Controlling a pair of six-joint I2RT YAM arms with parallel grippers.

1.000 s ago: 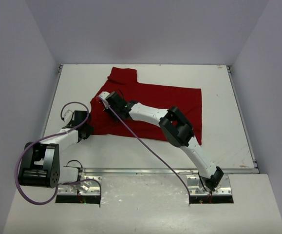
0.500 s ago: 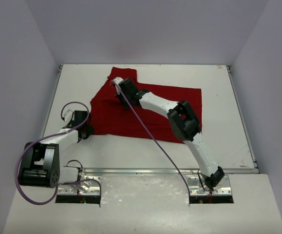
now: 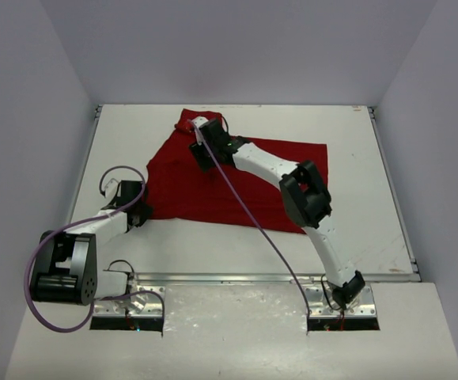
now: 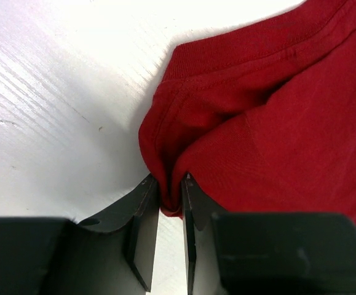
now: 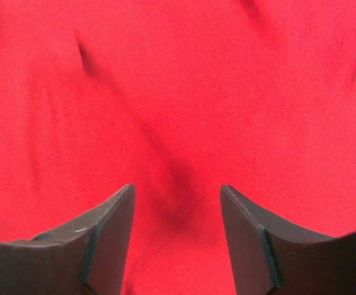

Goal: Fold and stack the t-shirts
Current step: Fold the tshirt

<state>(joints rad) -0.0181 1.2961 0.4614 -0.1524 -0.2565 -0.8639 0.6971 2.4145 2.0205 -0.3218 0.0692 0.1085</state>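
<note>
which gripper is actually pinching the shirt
The left gripper: it is shut on a fold at the t-shirt's edge. The right gripper is open over the cloth, holding nothing.

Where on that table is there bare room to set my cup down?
Widest: the table strip between the t-shirt and the right wall. Also the far-left corner. A purple cable crosses the near strip below the hem. Crowded: mid-shirt under the right arm, and near-left around the left gripper.
</note>
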